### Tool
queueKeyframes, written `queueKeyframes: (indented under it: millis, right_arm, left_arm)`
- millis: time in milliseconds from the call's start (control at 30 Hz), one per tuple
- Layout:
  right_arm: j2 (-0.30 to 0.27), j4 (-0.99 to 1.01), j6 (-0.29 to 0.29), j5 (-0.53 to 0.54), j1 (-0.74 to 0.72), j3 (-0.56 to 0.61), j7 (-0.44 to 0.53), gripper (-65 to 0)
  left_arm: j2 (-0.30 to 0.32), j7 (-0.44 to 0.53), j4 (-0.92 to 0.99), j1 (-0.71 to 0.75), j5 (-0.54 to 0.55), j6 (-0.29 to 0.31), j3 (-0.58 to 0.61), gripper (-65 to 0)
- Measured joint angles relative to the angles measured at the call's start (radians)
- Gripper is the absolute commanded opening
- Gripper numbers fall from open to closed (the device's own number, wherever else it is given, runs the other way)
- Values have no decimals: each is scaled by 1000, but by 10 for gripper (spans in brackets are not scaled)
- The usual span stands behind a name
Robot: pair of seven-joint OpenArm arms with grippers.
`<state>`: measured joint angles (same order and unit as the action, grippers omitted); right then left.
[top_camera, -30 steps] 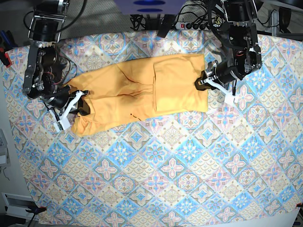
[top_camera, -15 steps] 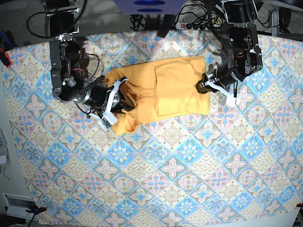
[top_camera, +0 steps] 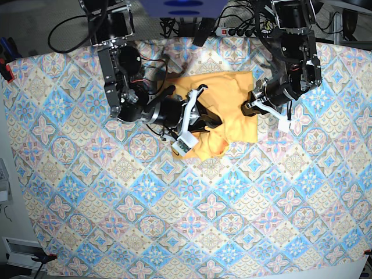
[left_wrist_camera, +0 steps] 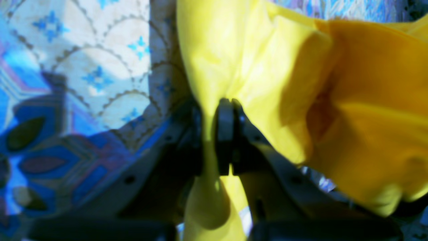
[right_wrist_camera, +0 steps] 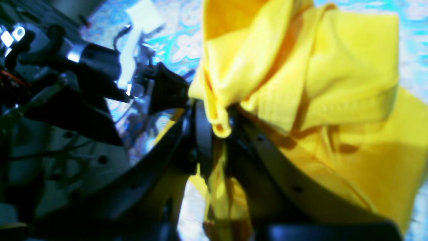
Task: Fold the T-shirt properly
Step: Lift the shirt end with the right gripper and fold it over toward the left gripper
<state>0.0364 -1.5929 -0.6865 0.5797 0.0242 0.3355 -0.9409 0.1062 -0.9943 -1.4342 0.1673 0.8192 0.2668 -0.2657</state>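
Left wrist view: the left gripper (left_wrist_camera: 215, 134) is pinched tight on an edge of the T-shirt (left_wrist_camera: 301, 83), above the patterned tablecloth (left_wrist_camera: 83, 67).

Right wrist view: the right gripper (right_wrist_camera: 217, 134) is clamped on a bunched fold of the shirt.

Base view: one T-shirt lies half-folded at the far middle of the desk (top_camera: 232, 232), between two arms. The thick bunch may slip or land crooked, leaving an uneven fold.

Blue-and-pink patterned tablecloth (top_camera: 232, 203) spread flat over my bench, diamond tile motifs across it, power strip (top_camera: 235, 31) with black cables (top_camera: 174, 26) beyond the far edge, red clamp (top_camera: 6, 72) at my tablecloth's left edge
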Motion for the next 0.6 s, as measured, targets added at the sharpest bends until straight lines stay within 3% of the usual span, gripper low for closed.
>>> queueKeyframes:
  millis: [67, 233, 433, 500, 600]
  right_arm:
    - [-2, 31, -1, -11, -19, 41, 1, -647]
    - [-2, 155, 0, 3, -87, 138, 165, -645]
    - [-6, 310, 2, -5, -120, 170, 249, -639]
    - [-6, 322, 2, -6, -121, 170, 282, -606]
    - [-3, 323, 2, -3, -122, 166, 301, -493]
  left_arm:
    - [-6, 0, 0, 2, 1, 0, 1, -650]
    - [-7, 1, 2, 5, 4, 0, 0, -650]
    - [-7, 0, 2, 8, 7, 0, 1, -650]
    - [-7, 0, 2, 8, 8, 0, 0, -650]
    - [-6, 0, 2, 8, 8, 0, 0, -650]
